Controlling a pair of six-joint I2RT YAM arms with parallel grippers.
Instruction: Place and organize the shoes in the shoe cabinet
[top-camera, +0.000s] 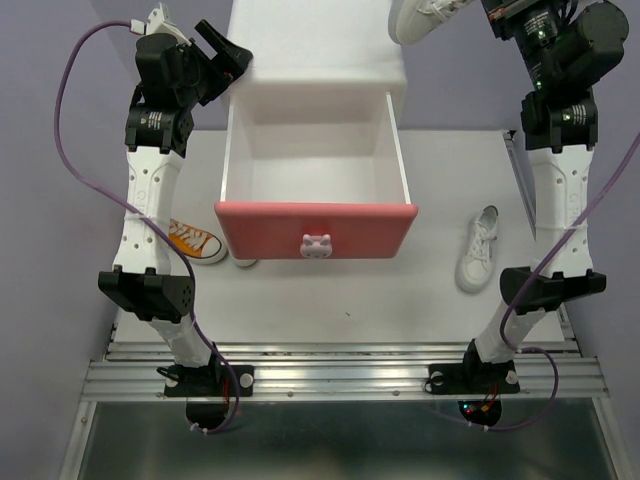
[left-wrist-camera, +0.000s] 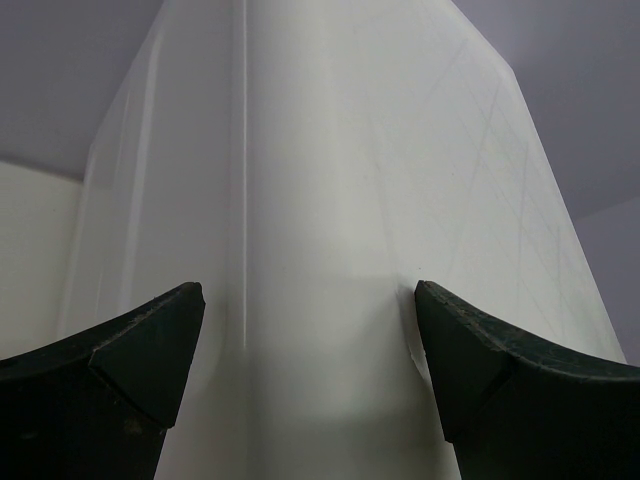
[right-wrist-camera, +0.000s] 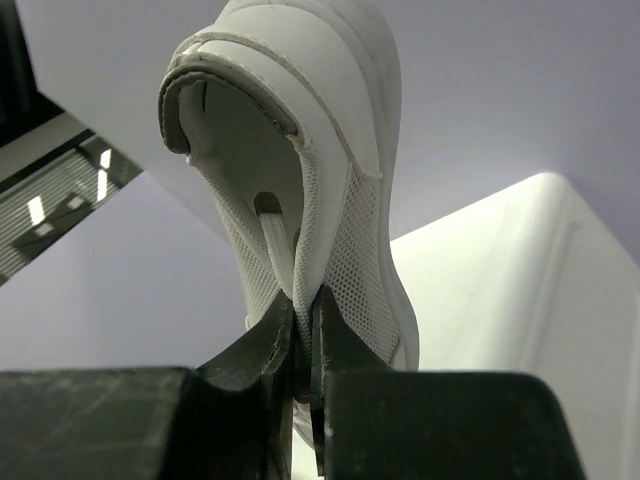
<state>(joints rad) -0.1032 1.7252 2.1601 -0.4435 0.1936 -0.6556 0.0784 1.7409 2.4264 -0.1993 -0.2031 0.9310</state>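
Right tool (right-wrist-camera: 305, 325) tight on mesh side of white sneaker (right-wrist-camera: 335, 110) over shoe cabinet (top-camera: 315, 55); left tool (left-wrist-camera: 310, 300) wide.

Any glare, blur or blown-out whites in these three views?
Top external: sharp, even light; white cabinet top nearly blown out, shadows soft around the drawer. Left wrist: cabinet wall fills frame, low contrast, faint reflections. Right wrist: gripped white shoe in focus, bright glare patch on cabinet at right.

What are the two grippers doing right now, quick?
Left gripper: open, at the shoe cabinet corner, holding nothing.
Right gripper: closed on a white sneaker.
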